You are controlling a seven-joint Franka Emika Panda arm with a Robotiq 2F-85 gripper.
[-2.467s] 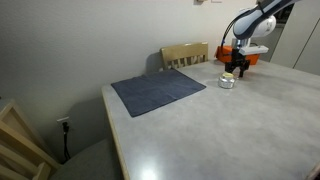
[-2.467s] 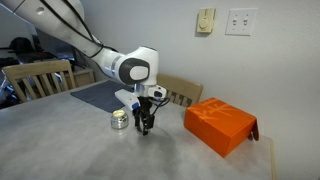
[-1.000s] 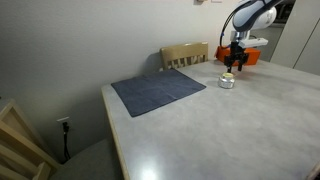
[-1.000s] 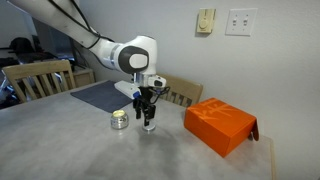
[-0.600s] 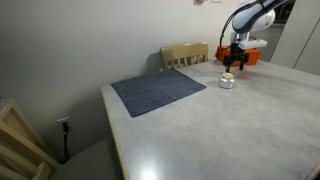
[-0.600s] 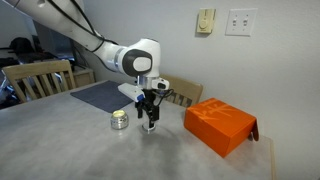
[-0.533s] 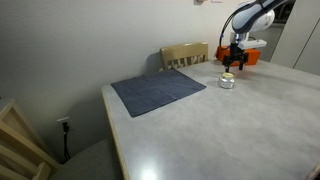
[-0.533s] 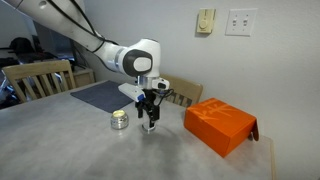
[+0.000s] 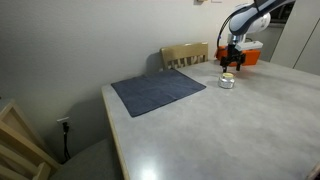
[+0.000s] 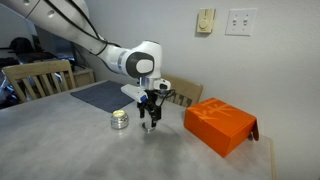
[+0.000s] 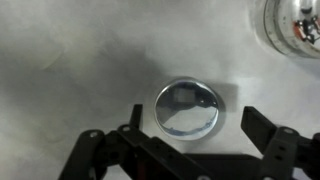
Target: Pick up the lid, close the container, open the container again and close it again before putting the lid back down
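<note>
In the wrist view the lid point(image 11: 186, 108), a thin round pale disc, lies flat on the grey table. My gripper point(image 11: 194, 120) is open just above it, one finger on each side and neither touching it. The container point(image 11: 295, 25), a small squat shiny jar, stands uncovered at the top right corner of that view. In both exterior views the gripper point(image 10: 150, 122) point(image 9: 233, 68) hangs over the table just beside the container point(image 10: 120, 120) point(image 9: 227, 81). The lid shows as a small shiny disc under the gripper in the second.
An orange box point(image 10: 221, 124) point(image 9: 245, 55) lies on the table beyond the gripper. A dark grey mat point(image 9: 158, 92) point(image 10: 100, 95) covers part of the table. Wooden chairs point(image 9: 185, 55) point(image 10: 40, 78) stand at the table's edges.
The gripper has opened and let go of the lid, which now lies on the table. The hand has risen slightly above it.
</note>
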